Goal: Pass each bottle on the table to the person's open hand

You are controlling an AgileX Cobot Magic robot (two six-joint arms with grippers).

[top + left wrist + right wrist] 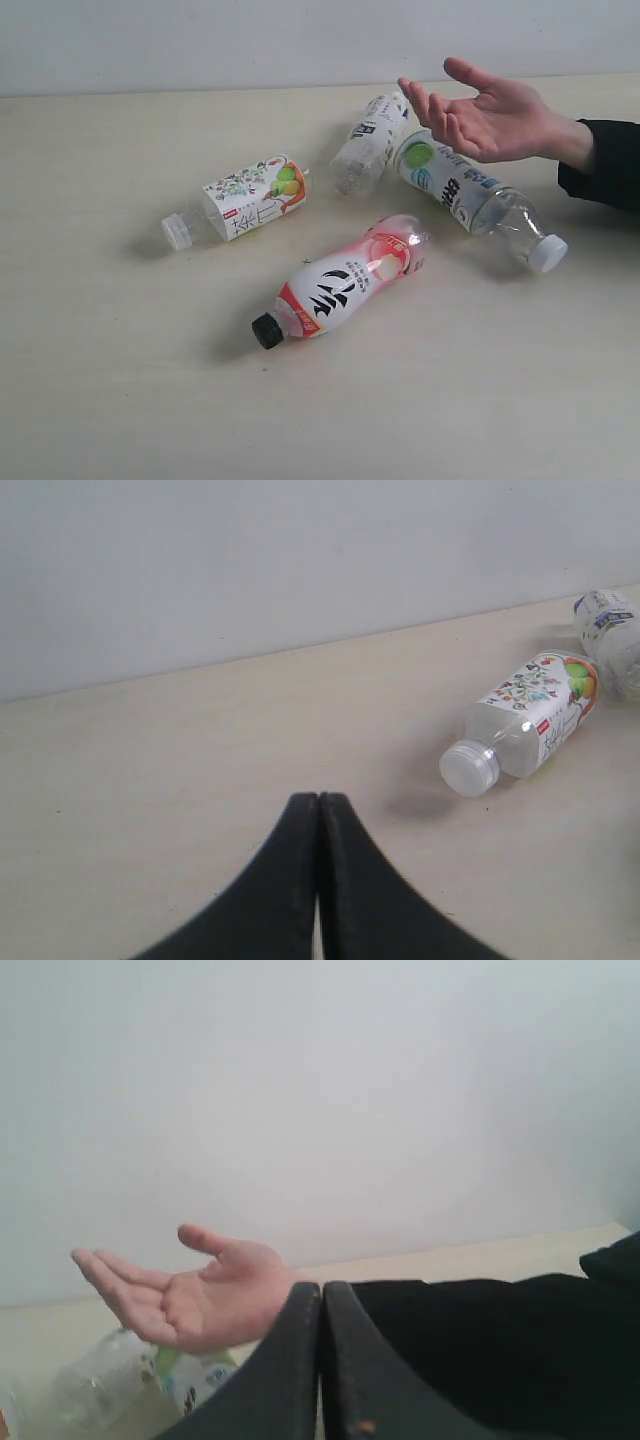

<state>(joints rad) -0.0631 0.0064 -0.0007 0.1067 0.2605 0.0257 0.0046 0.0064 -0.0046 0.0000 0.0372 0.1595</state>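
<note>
Person's open hand (492,122) hovers palm up above the table (100,400), holding nothing.

You have bare table (110,400) along the whole near edge and the left side, so a low approach there meets nothing. The floral-label bottle (250,200) and the black-capped bottle (345,285) lie on their sides with open gaps all round, while the rear white-labelled bottle (368,145) and the green-marked bottle (470,195) lie just beside each other. The person's open hand (490,120) hovers palm up over that pair, its black sleeve (605,160) reaching in from the right, blocking your way from above and from that side.
</note>
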